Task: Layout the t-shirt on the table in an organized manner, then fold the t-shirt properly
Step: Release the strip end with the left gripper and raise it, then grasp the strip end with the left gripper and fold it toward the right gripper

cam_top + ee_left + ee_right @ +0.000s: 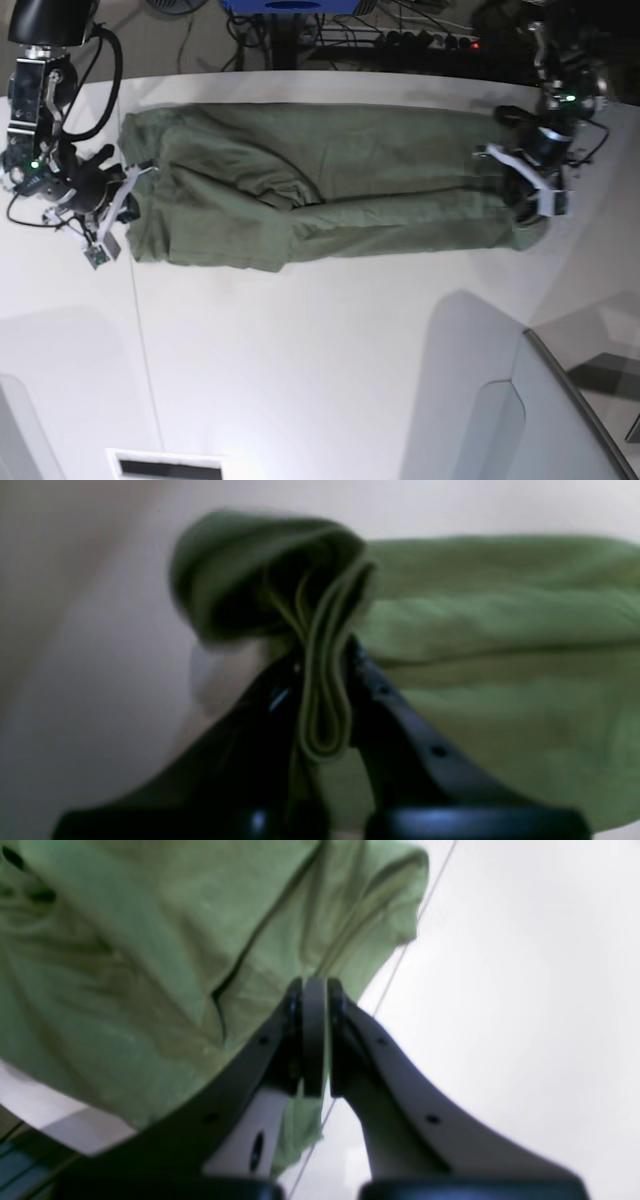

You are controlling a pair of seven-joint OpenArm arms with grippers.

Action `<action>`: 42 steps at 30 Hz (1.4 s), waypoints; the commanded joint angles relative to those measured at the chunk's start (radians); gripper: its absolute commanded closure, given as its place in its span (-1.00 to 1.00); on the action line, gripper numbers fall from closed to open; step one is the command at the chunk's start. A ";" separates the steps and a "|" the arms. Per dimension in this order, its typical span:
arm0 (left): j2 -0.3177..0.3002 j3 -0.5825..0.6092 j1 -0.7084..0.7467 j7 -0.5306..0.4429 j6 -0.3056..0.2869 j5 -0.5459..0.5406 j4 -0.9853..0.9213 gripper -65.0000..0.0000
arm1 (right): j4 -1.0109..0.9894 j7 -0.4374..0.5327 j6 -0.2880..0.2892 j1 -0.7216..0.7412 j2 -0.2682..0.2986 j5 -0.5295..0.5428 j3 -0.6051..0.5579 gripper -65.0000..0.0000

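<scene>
Your left gripper [322, 680] pinches a folded edge of the t-shirt [330, 190]. Your right gripper [315, 1005] is pressed together beside the shirt on the table [330, 370].

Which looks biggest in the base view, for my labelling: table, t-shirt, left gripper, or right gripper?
1. table
2. t-shirt
3. left gripper and right gripper: alike in apparent size, both shut at the t-shirt's ends, so not ranked.
</scene>
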 commanded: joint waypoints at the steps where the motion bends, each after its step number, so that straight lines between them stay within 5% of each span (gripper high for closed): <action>1: 0.010 0.026 -0.005 -0.019 0.012 0.015 0.022 1.00 | 0.019 0.015 0.005 0.013 0.010 0.014 0.003 0.98; 8: 0.059 0.210 -0.024 -0.019 0.033 0.069 0.022 1.00 | 0.019 0.015 0.005 0.008 0.010 0.014 0.003 0.98; 15: 0.057 0.362 -0.057 -0.019 0.158 0.063 -0.005 1.00 | 0.019 0.015 0.005 0.006 0.010 0.014 0.003 0.98; 26: 0.065 0.474 -0.080 -0.019 0.159 0.061 -0.085 1.00 | 0.019 0.015 0.005 0.011 0.010 0.014 0.003 0.98; 42: 0.122 0.482 -0.114 -0.018 0.159 0.066 -0.160 1.00 | 0.019 0.015 0.005 0.013 0.010 0.014 0.003 0.98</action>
